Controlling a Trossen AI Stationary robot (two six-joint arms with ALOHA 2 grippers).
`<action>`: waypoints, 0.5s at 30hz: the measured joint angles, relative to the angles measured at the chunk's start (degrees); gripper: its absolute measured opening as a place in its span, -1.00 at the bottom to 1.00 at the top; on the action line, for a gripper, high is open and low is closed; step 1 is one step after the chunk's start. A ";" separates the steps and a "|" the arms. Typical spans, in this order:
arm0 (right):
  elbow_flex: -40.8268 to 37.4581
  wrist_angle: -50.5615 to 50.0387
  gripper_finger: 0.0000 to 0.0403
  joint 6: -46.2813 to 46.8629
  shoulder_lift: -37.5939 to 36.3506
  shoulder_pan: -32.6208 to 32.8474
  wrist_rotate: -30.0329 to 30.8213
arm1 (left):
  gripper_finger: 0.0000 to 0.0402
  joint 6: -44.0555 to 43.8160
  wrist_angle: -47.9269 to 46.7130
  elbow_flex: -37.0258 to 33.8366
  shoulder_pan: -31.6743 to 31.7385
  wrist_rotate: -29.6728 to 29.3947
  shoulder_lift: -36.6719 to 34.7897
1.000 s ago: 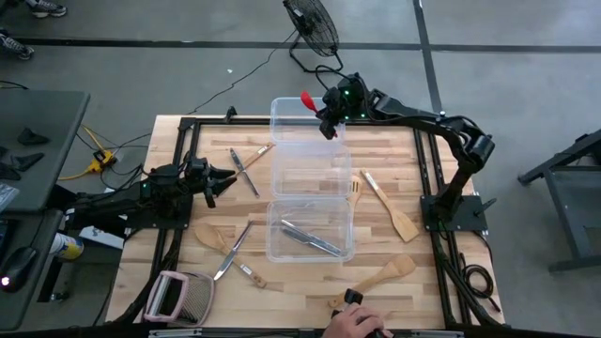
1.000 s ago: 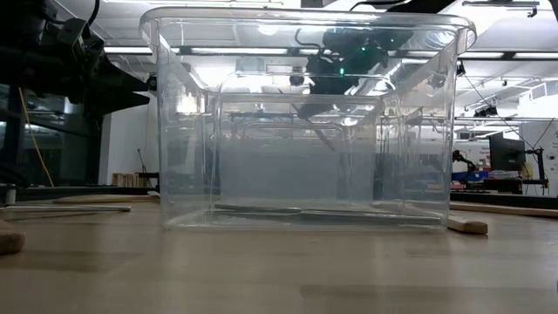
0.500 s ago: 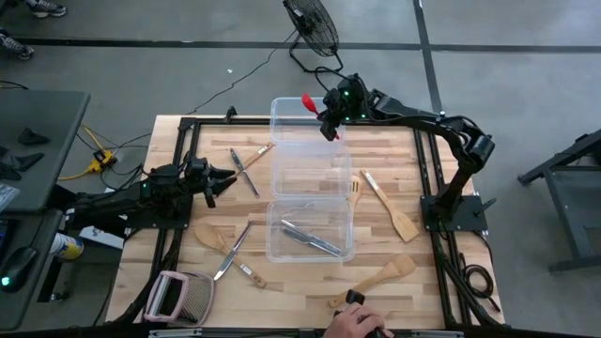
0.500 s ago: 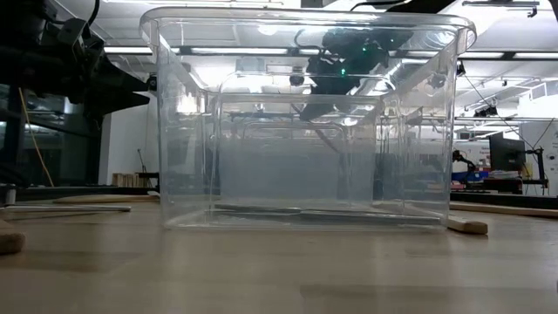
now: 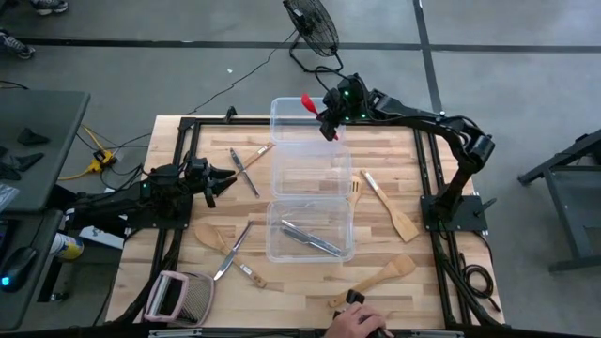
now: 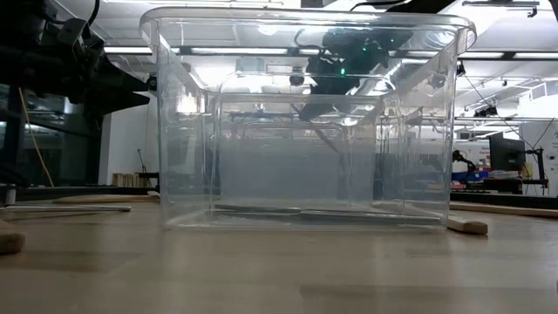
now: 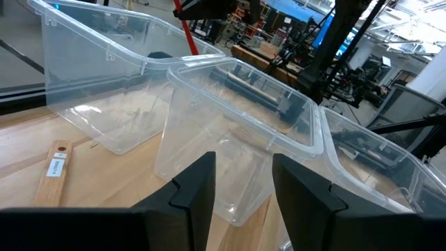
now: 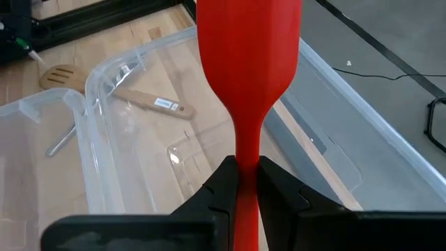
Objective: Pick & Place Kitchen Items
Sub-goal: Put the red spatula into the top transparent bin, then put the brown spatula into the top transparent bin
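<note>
A small red utensil [image 5: 306,99] is held above the far clear tub [image 5: 286,120], with my right gripper [image 5: 325,120] shut on it. Its broad red head [image 8: 249,49] sticks out past the fingertips. My left gripper [image 5: 223,177] waits open at the table's left side, pointing level toward the middle tub [image 7: 237,118]. Silver cutlery [image 5: 310,238] lies in the near tub [image 5: 274,246]. Wooden spatulas [image 5: 391,208] and spoons [image 5: 208,235], and more metal cutlery [image 5: 245,169], lie flat on the table. My right gripper pinches the red utensil's narrow neck [image 8: 245,164], just behind the head, between its two fingers [image 8: 224,183]. The fingers come slanting down from the table's right side. The utensil is lifted clear over the far tub and runs on forward past the fingertips; its handle pokes out below the gripper.
Three clear tubs stand in a row down the table's middle; in the low view the near one [image 6: 305,122] fills the view. A person's hand [image 5: 355,324] is at the near edge. A pink-framed grater [image 5: 175,297] lies at the near left corner.
</note>
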 joint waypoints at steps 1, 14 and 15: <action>0.00 0.25 -0.82 0.02 0.00 -0.02 0.02 | -0.29 0.00 0.00 0.00 -0.01 0.00 -0.01; 0.00 0.79 -0.49 2.16 0.00 -0.04 1.81 | -0.29 0.00 0.00 0.00 -0.01 0.00 -0.02; 0.00 0.84 -0.44 2.15 0.00 -0.04 1.64 | -0.29 0.00 0.00 0.00 -0.02 0.00 -0.02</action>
